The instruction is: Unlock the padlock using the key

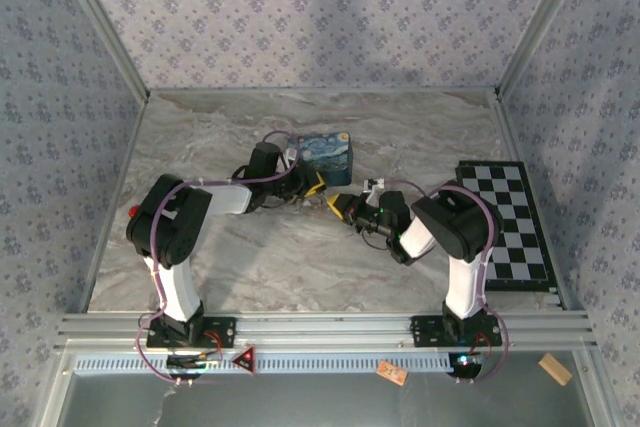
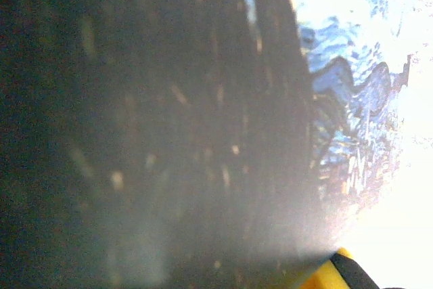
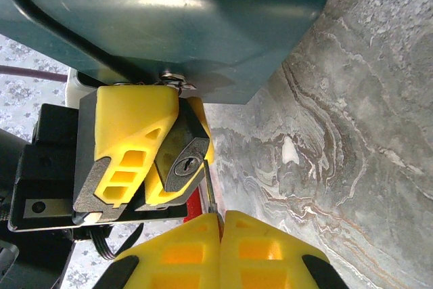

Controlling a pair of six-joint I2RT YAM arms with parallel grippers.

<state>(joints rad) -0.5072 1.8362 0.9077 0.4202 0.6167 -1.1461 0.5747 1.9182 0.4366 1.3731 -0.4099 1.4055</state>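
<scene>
The right gripper [image 3: 220, 225] pinches the key [image 3: 210, 195], blade pointing to twelve o'clock. The padlock [image 3: 181, 159], clamped in the left gripper [image 1: 313, 185], sits close at eleven o'clock.

No legible text, brand, number, sign — none readable on padlock [image 3: 181, 162] either.

We see a robotics lab test cell: 2 black-and-white robot arms [image 1: 175, 237] bolted to a silvery aluminium frame rail [image 1: 320, 328], a grey marble-patterned tabletop [image 1: 300, 257], floral-papered enclosure walls [image 1: 320, 17].
</scene>
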